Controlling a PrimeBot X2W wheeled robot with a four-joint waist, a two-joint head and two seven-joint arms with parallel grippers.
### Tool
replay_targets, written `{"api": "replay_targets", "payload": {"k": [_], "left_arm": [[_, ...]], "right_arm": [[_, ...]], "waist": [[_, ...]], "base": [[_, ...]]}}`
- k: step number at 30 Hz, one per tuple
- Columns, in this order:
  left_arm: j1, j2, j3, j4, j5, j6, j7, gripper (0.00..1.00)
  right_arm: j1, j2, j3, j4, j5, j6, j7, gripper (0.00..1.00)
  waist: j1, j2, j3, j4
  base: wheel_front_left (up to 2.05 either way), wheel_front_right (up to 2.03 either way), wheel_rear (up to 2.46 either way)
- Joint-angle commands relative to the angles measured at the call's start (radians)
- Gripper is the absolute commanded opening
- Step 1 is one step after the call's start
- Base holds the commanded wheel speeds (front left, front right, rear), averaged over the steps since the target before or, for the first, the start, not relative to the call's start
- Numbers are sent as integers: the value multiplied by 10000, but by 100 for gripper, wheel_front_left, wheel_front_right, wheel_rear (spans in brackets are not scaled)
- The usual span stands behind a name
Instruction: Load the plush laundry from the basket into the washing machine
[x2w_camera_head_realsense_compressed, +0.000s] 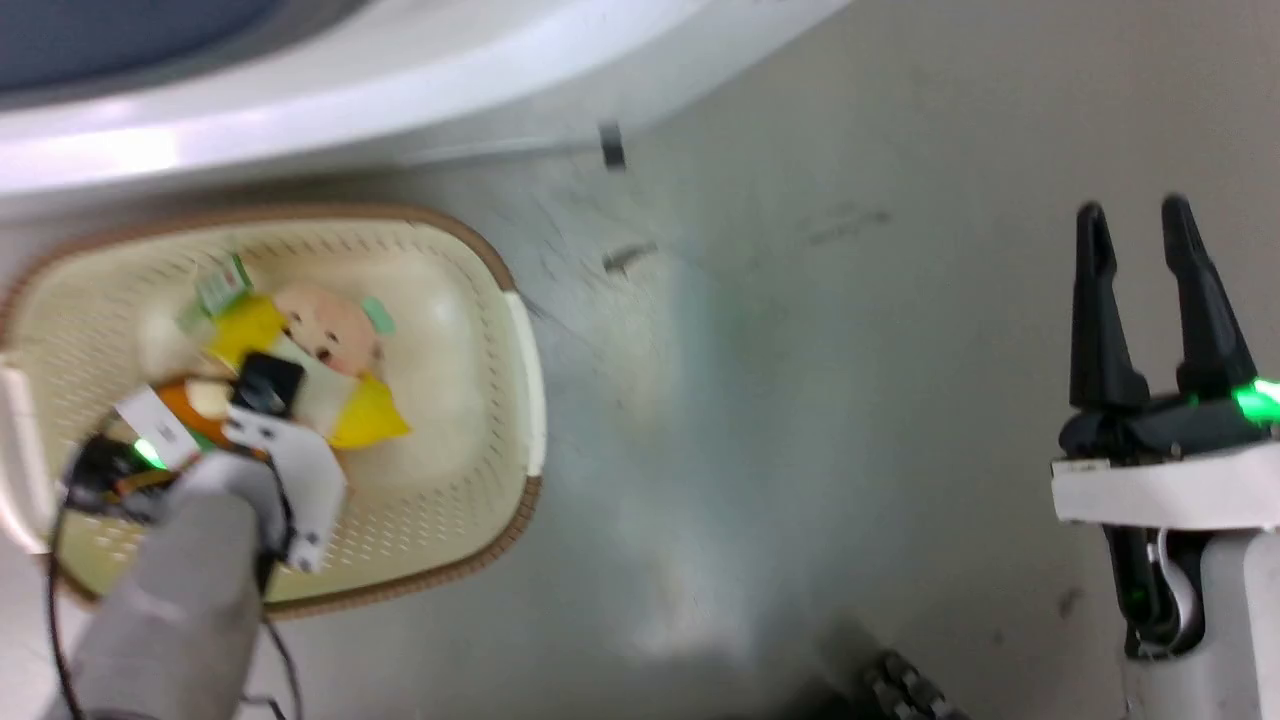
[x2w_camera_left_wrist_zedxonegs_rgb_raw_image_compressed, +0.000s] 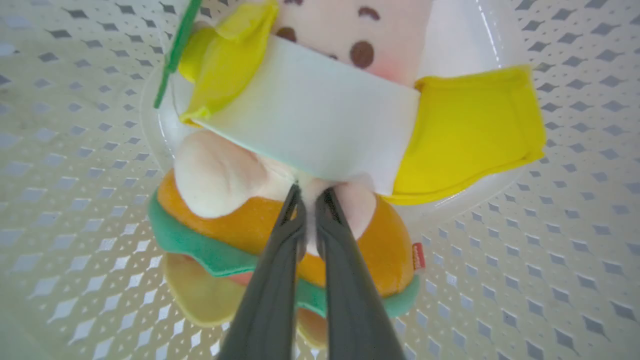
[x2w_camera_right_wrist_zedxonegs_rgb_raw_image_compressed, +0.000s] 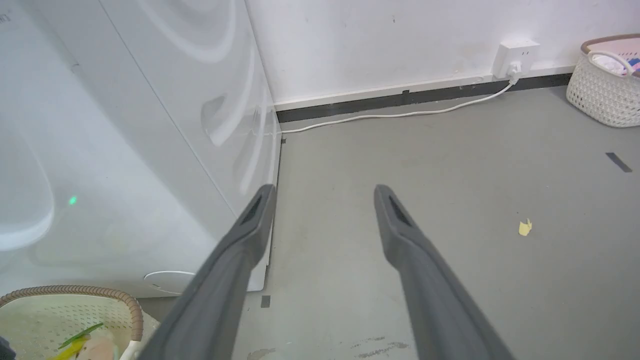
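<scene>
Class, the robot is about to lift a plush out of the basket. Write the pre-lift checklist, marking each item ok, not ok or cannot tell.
1. Left pincer shut on the doll at its pale lower part: ok.
2. Hamburger plush underneath free of that grip: cannot tell.
3. Right pincer open, over the floor, away from the basket: ok.
4. Washing machine door open: cannot tell.
5. Basket upright beside the machine: ok.

The left gripper (x2w_camera_head_realsense_compressed: 262, 388) reaches into the cream basket (x2w_camera_head_realsense_compressed: 527, 345) beside the white washing machine (x2w_camera_head_realsense_compressed: 400, 90), over a pink-faced doll (x2w_camera_head_realsense_compressed: 330, 330) and orange hamburger plush (x2w_camera_head_realsense_compressed: 195, 403), while the right gripper (x2w_camera_head_realsense_compressed: 1133, 210), fingers apart, hangs above grey floor (x2w_camera_head_realsense_compressed: 800, 400).
</scene>
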Motion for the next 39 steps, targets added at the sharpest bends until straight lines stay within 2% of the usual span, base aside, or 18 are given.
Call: {"api": "replay_targets", "payload": {"k": [1,12,14,17,19,20,21,23,24,25,26,27,29,30,34,39], "left_arm": [[230,-146,25,51,-118,-5,-191,0],[1521,-1085,491,104,-1046,-346,-1930,0],[1998,-1326,642,-239,-1277,-399,-2261,0],[2354,-1461,737,-652,-1402,-454,-2330,0],[2993,-1571,897,-1958,-1427,-384,-2344,0],[2993,-1571,897,-1958,-1427,-384,-2344,0],[3495,-1611,1072,-2923,-1418,-269,-2346,0],[3725,-1643,1157,-3416,-1394,-212,-2346,0],[4170,-1761,1444,-4433,-1471,-189,-2347,0],[4170,-1761,1444,-4433,-1471,-189,-2347,0],[4577,-1906,1969,-5614,-1650,-145,-2348,0],[4577,-1906,1969,-5614,-1650,-145,-2348,0],[5034,-2025,2401,-7304,-1452,-133,-2348,0],[5034,-2025,2401,-7304,-1452,-133,-2348,0],[5172,-2142,2919,-9626,-950,-89,-2349,0],[4670,-2085,3197,-10364,-834,-189,-2349,0]], "right_arm": [[248,26,-90,41,-136,-9,-47,100],[1180,26,-500,189,-816,-9,-47,100],[1411,26,-568,219,-917,-9,-47,100],[1583,26,-618,224,-975,-9,-47,100],[1848,26,-665,220,-1074,-9,-47,100],[1848,26,-665,220,-1074,-9,-47,100],[1992,26,-693,225,-1130,-9,-47,100],[2048,26,-715,216,-1146,-9,-47,100],[2141,26,-732,212,-1178,-9,-47,100],[2141,26,-732,212,-1178,-9,-47,100],[2222,26,-741,211,-1209,-9,-47,100],[2222,26,-741,211,-1209,-9,-47,100],[2259,26,-768,206,-1231,-9,-47,100],[2259,26,-768,206,-1231,-9,-47,100],[2053,26,-870,110,-1132,-9,-47,100],[1738,26,-829,-3,-1195,-9,-47,100]], "waist": [[0,-1,-1068,558],[0,-1,-3422,1585],[0,-1,-4049,1849],[0,-1,-4416,2030],[0,-1,-4890,2299],[0,-1,-4890,2299],[0,-1,-5092,2439],[0,-1,-5147,2507],[0,-1,-5268,2615],[0,-1,-5268,2615],[0,-1,-5331,2685],[0,-1,-5331,2685],[0,-1,-5342,2744],[0,-1,-5342,2744],[0,-1,-4980,2720],[0,-1,-4366,2512]], "base": [[0,0,0],[0,0,0],[0,0,0],[0,0,0],[0,0,0],[0,0,0],[0,0,0],[0,0,0],[0,0,0],[0,0,0],[0,0,0],[0,0,0],[0,0,0],[0,0,0],[0,0,0],[0,0,0]]}}
